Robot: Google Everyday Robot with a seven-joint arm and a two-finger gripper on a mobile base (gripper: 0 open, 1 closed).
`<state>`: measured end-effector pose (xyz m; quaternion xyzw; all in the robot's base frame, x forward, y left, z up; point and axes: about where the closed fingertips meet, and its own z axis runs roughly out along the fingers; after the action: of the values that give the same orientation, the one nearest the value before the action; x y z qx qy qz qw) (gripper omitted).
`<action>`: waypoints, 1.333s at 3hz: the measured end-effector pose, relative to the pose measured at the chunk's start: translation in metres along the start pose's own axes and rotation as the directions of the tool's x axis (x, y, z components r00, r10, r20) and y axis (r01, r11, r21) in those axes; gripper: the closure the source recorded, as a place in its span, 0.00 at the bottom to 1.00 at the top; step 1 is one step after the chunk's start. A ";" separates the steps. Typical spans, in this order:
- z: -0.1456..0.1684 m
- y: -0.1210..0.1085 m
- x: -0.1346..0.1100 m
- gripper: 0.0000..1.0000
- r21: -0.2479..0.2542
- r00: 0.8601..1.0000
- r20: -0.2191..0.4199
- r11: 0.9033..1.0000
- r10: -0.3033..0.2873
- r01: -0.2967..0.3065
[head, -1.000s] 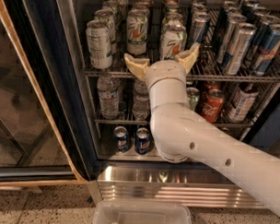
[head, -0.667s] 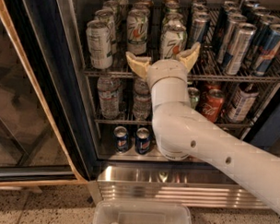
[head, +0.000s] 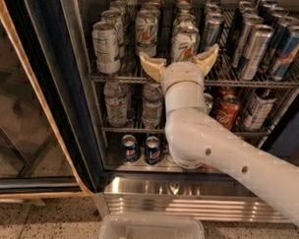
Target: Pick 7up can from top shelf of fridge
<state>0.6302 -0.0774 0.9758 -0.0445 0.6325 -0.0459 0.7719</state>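
Fingers (head: 152, 66): released, spread wide, gripping nothing. They sit just in front of the top shelf (head: 121, 78), with the tips poking a little above its front rail.
7up can (head: 184, 43): upright in the front row of the top shelf, about mid-width. It shows between my two tips and touches neither.
Neighbours: a second 7up (head: 146, 33) stands just beside it on the top shelf, toward the door side, with a white can (head: 106, 47) beyond that. Slim cans (head: 255, 51) are packed close on the other side.
Step, as I judge it: lined up on the can, with the reach over the rail and the squeeze not yet done.
Risk, rail: my tips ride close to the top shelf's rail. Going in too low would snag a wire and jolt the row.
Risk, neighbours: my spread is wide and the gaps on the top shelf are tight. An outer tip could nudge the second 7up or a slim can and topple it.
Risk, push: going too deep before closing would shove the can into the one behind.
Risk, grip: closing near the can's foot could tip it on lift-out.
Blind spot: my wrist (head: 182, 88) covers the top shelf's rail right below the can.
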 end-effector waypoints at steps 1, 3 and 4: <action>0.002 -0.004 0.001 0.00 0.007 1.000 0.002 1.000 0.004 -0.004; 0.012 -0.013 0.005 0.00 0.011 0.999 0.000 0.999 0.033 -0.033; 0.019 -0.013 0.006 0.00 -0.002 0.999 -0.001 0.999 0.044 -0.044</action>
<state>0.6499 -0.0913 0.9752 -0.0312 0.6337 -0.0283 0.7724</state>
